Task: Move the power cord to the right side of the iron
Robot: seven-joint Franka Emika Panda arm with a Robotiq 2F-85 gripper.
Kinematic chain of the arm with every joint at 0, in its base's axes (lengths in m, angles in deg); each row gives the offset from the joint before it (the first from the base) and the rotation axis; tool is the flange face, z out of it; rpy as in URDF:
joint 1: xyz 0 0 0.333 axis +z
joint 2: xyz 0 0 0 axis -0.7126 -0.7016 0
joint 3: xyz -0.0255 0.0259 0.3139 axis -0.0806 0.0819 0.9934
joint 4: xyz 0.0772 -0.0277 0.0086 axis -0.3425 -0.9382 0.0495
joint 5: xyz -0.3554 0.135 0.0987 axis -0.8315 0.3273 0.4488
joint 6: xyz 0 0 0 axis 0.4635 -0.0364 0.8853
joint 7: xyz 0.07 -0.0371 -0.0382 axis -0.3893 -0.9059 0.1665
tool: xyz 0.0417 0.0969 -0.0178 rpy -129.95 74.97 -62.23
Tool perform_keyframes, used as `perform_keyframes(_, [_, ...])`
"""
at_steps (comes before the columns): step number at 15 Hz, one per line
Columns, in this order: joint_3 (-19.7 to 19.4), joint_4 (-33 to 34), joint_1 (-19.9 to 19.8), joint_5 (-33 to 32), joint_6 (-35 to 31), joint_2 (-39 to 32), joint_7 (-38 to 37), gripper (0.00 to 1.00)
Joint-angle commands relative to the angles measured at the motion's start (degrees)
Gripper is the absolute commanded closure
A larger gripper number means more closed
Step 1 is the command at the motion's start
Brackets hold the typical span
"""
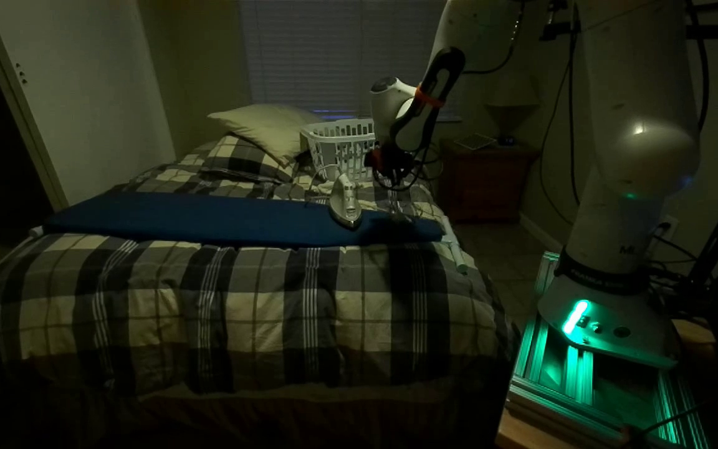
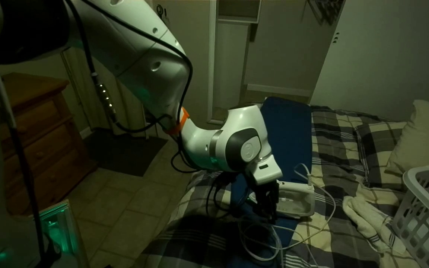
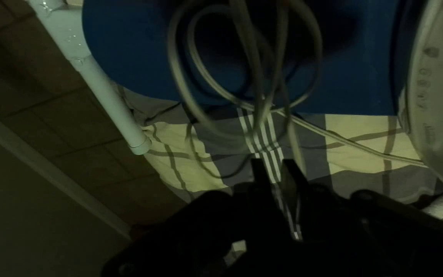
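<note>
The pale iron (image 1: 346,202) stands on the blue board, with the gripper close beside it in both exterior views. It also shows in an exterior view (image 2: 297,203) and at the right edge of the wrist view (image 3: 442,96). The thin pale power cord (image 2: 263,259) runs from the iron's top and lies in loose loops over the board and bedspread. In the wrist view the cord (image 3: 259,109) loops in front of the fingertips. My gripper (image 3: 273,163) has a narrow gap between its fingers, with bedspread stripes visible through it. The gripper (image 2: 273,219) is just above the loops.
The blue ironing board (image 1: 197,218) lies across the plaid bed (image 1: 259,305). A pale board leg (image 3: 102,92) juts past the bed edge. A white slatted basket (image 2: 423,208), a white cloth (image 2: 371,219) and pillows (image 1: 272,125) are farther back.
</note>
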State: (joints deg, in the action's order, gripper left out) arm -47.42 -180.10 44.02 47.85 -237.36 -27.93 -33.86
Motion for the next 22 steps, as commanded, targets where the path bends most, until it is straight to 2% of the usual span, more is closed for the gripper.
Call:
perform_keyframes(1, [0.4,-0.8,-0.7,1.4,-3.9,-0.1,0.3,0.5])
perform_keyframes(5, [1.1,-0.9,0.3,1.8,-4.7,1.5,2.0,0.23])
perform_keyframes(8, [7.1,-2.4,-0.8,10.6,-1.8,6.0,12.8,0.02])
perform_keyframes(10, [8.8,-1.5,0.6,14.5,1.9,8.2,18.5,0.0])
perform_keyframes(13, [10.5,0.9,2.8,14.1,11.8,11.2,22.5,0.0])
perform_keyframes(15, [11.0,3.8,4.1,10.5,20.9,12.2,20.6,0.0])
perform_keyframes(18, [12.6,7.4,4.6,7.0,29.7,12.2,18.1,0.0])
perform_keyframes(20, [13.6,9.5,4.7,4.5,33.5,11.4,16.9,0.0])
perform_keyframes(21, [14.0,7.5,3.4,7.0,30.4,12.2,18.8,0.0])
perform_keyframes(22, [14.3,8.1,3.5,6.2,31.7,12.2,18.3,0.0])
